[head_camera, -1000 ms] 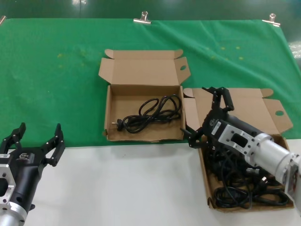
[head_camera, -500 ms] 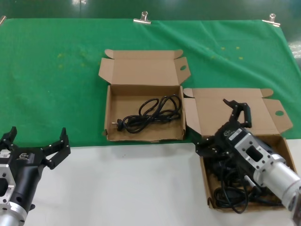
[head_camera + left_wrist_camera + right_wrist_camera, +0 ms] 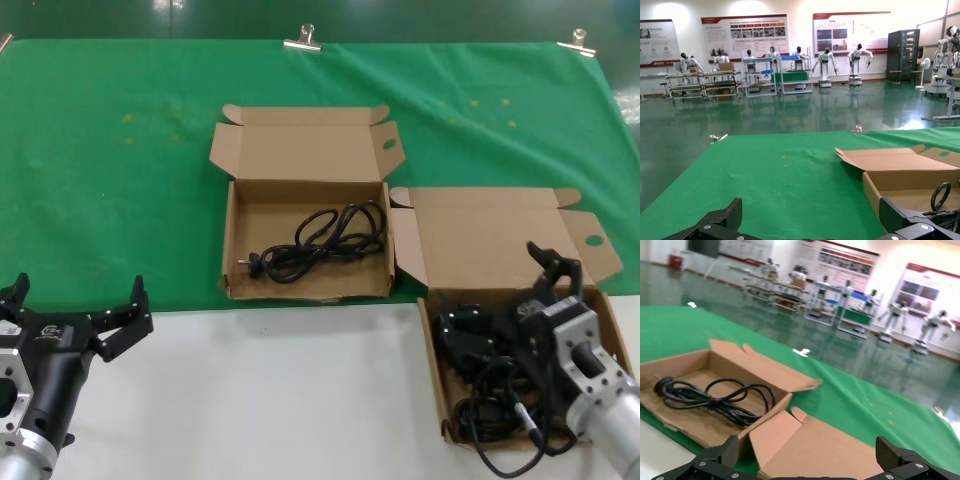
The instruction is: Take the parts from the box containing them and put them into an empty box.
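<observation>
Right gripper (image 3: 505,300): hanging at lower right over the box containing them (image 3: 432,350), fingers wide, holding nothing.
Parts (image 3: 490,370): lying tangled there.
Tip: pinching one bundle only.
Left gripper (image 3: 75,312): waiting lower left, fingers wide.

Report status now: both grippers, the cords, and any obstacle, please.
Right gripper open, low over cords in the wider box. Left gripper open, parked near table edge. One cord in squarer box. No obstacle seen.

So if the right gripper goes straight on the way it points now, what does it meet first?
Probably the raised lid of the wider box: the open right gripper points at it from over the cords. Depth is unclear.
</observation>
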